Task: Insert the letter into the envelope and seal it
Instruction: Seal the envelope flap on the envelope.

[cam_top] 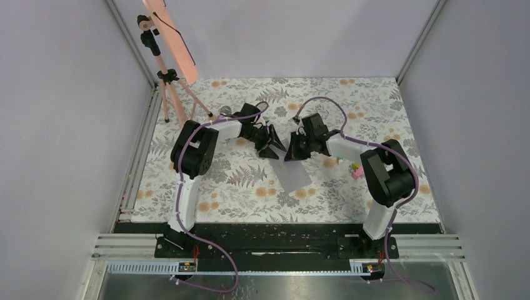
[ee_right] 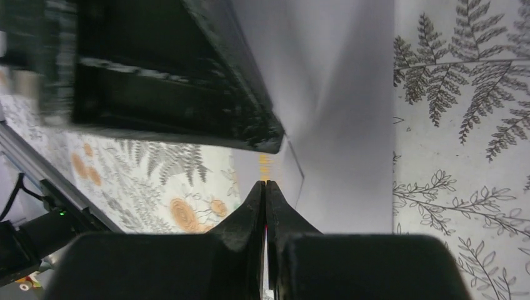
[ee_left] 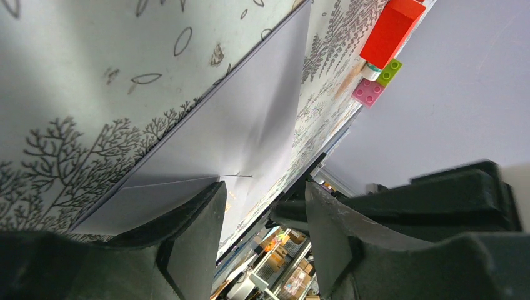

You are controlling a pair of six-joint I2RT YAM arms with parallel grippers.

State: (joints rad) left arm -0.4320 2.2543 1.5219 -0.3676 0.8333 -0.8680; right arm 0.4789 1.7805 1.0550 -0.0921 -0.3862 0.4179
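the envelope [cam_top: 295, 177] lies flat on the table [cam_top: 250, 187]. no cream letter shows, so i judge it inside and sealing in hand. my right gripper [ee_right: 265, 186], at its far end, is closed tight, empty as far as i see. my left gripper [ee_left: 265, 200] stands half open, empty. next, the closure needs a firm, flat press.
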